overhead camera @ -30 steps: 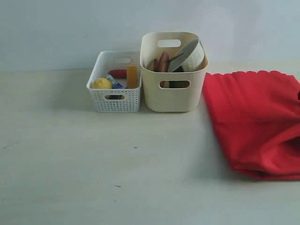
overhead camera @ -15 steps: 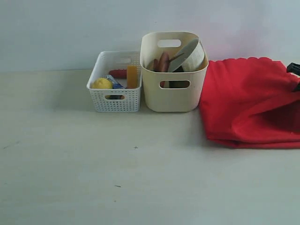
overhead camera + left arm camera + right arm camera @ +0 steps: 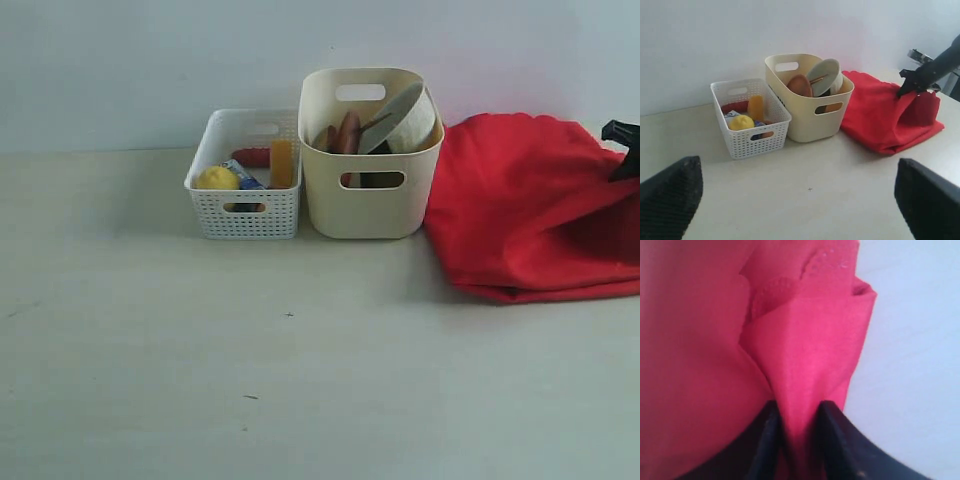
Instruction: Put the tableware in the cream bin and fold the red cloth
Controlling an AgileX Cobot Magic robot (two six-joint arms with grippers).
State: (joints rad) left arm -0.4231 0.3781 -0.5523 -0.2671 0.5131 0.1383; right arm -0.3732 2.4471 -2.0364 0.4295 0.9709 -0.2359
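The red cloth lies bunched to the right of the cream bin, its near part lifted and doubled back over itself. My right gripper is opening, partly open around a fold of the cloth, held above the table at the far right. In the cream bin stand the pale bowl and the brown plate, tilted; other tableware is mostly hidden inside. My left gripper hangs open over bare table, well in front of both bins, holding nothing.
A white perforated basket touches the cream bin's left side and holds a lemon, an orange block and a red item. A pale wall runs behind the bins.
The right gripper has pulled the cloth's near edge up and toward the back. The cloth now covers less table and stands higher. The bins have not moved.
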